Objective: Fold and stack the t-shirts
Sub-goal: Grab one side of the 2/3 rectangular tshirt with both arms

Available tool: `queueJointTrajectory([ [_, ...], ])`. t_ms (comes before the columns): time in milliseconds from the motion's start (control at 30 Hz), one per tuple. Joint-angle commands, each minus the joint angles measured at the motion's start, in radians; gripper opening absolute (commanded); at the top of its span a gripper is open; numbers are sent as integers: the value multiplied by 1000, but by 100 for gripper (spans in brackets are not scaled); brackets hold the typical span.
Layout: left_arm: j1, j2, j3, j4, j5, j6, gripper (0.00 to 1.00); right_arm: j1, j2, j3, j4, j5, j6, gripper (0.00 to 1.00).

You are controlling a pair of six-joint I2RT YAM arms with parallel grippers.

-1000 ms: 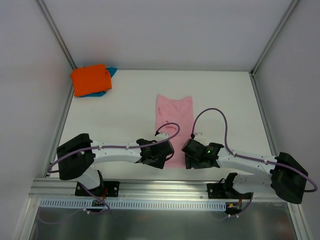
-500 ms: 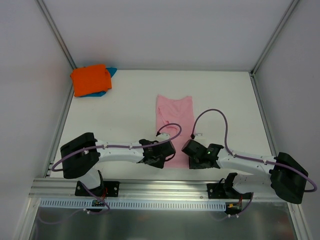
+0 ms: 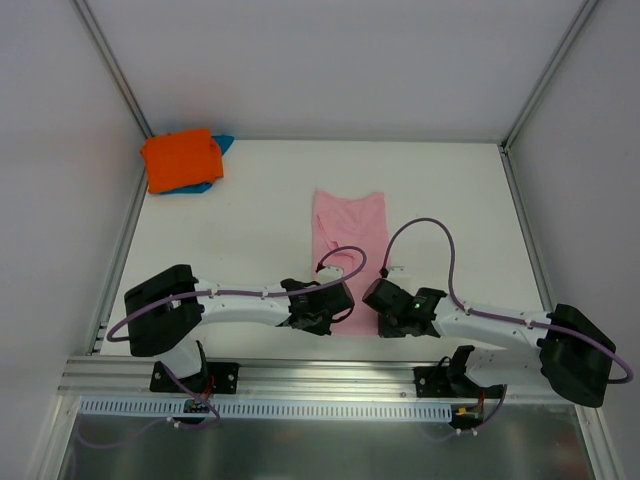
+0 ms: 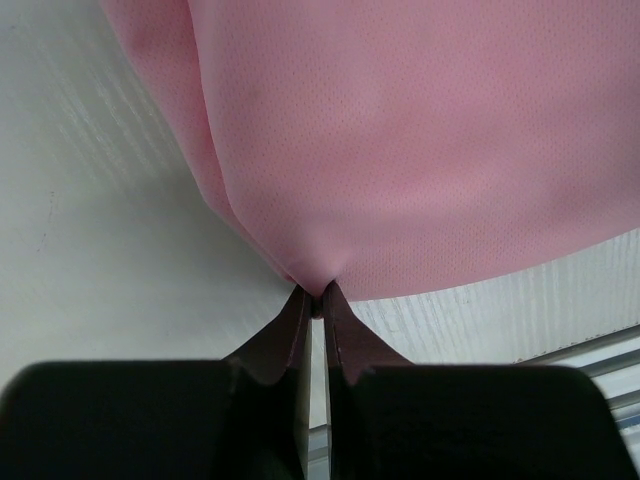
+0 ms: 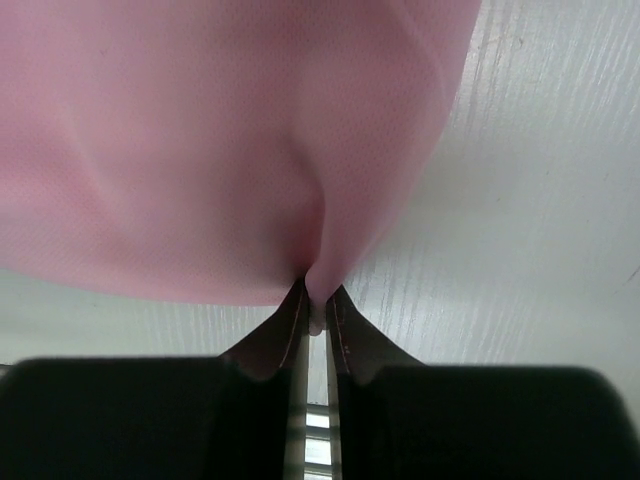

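My left jaws and right jaws are each pinched shut on a near hem corner of the pink t-shirt point(image 3: 348, 225), which lies mid-tabletop point(image 3: 450, 200). Both bites look thin, so I suspect a corner could slip out during the lift and skew the fold.

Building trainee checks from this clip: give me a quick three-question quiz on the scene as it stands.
1. True or false: the left gripper and the right gripper are each shut on the near edge of the pink t-shirt.
2. The orange t-shirt lies: A) on the teal-blue t-shirt; B) under it; C) on the pink one.
3. Fill in: the pink t-shirt and the orange t-shirt are ____ (touching/apart).
Key: 1 true; 2 A; 3 apart.
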Motion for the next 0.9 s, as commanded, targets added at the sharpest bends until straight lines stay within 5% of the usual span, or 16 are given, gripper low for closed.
queueJointTrajectory([
  [0, -7, 24, 5, -19, 0, 4, 0, 6, 16, -23, -3, 10, 10, 0],
  [533, -36, -197, -64, -123, -39, -31, 0, 30, -168, 22, -166, 52, 31, 0],
  [867, -36, -214, 106, -241, -120, 44, 0, 21, -172, 225, -305, 115, -61, 0],
])
